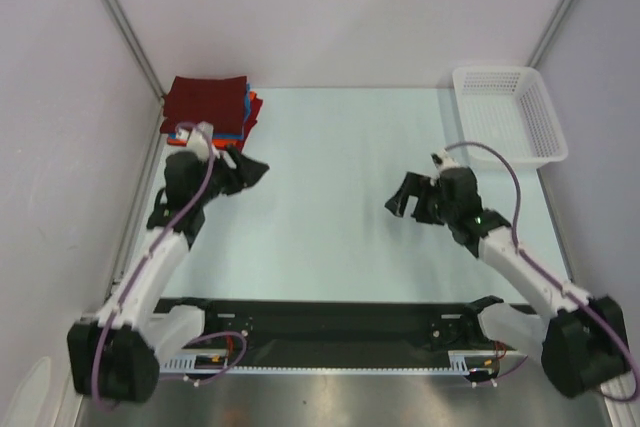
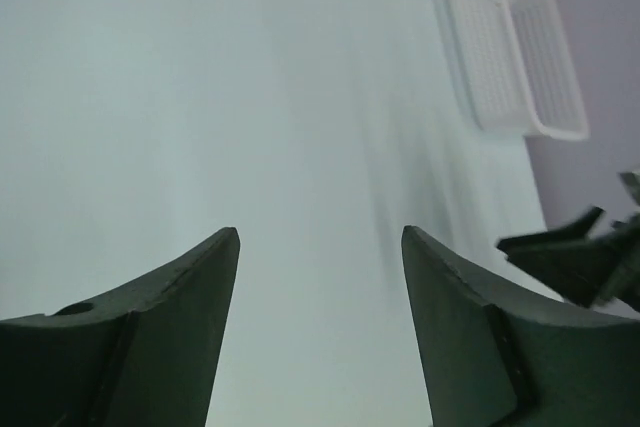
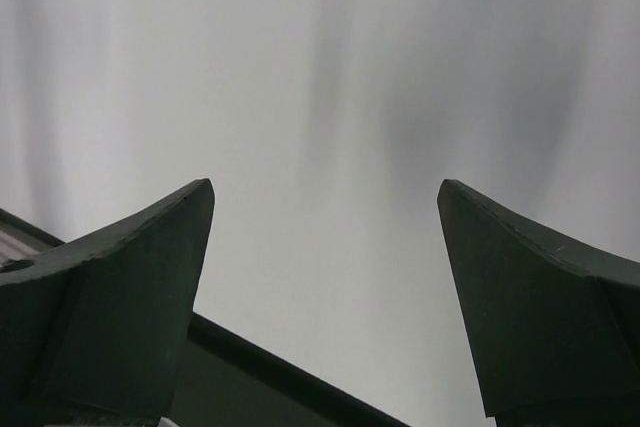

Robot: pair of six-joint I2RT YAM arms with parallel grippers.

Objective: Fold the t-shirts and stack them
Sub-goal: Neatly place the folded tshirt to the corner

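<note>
A: Shirts, where?

B: Far left corner of the table [image 1: 340,207], one folded pile. Maroon shirt [image 1: 205,97] on top, lying flat. Blue shirt [image 1: 245,115] shows only as a strip along the pile's right and near edges. Orange-red shirt [image 1: 255,98] shows as a sliver at those same edges. Order of the lower two: cannot tell.

A: Left gripper [image 1: 252,169]?

B: Just near of the pile, to its right. Fingers point right over bare table, holding nothing. Its wrist camera shows the two fingers apart, with plain tabletop between them. From above the wrist overlaps the pile's near edge; whether it touches, cannot tell.

A: Right gripper [image 1: 398,201]?

B: Mid-table on the right, well apart from the pile, fingers pointing left. Fingers spread wide in its own camera, with nothing in the gap.

A: Anything else?

B: White mesh basket [image 1: 553,132], far right corner, resting on the table. Nothing visible inside it from above.
</note>
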